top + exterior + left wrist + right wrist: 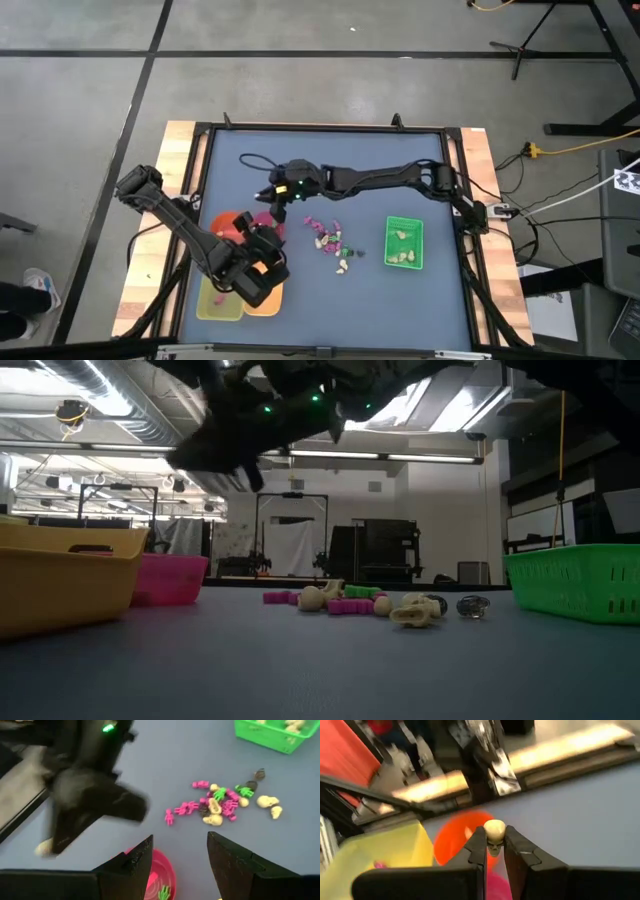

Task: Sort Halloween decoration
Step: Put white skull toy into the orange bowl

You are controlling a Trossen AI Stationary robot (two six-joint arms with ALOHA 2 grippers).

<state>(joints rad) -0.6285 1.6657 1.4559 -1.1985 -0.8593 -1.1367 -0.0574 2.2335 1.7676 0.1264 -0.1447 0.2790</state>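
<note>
- A cream-white skull trinket (494,831) is pinched between the fingers of the right tool (494,851), held in the air above the table (420,300), near the pink bowl (268,222) and orange bowl (454,841).
- The other trinkets (332,243), magenta, cream, green and dark, lie scattered mid-table; a few cream ones sit in the green tray (404,243).
- The left tool (180,865) hangs over the pink bowl with its fingers spread, holding nothing.
- A yellow tray (65,575) stands beside the bowls.

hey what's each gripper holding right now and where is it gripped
Right gripper pinches a cream-white skull trinket by its lower part. Left gripper is open and holds nothing.
</note>
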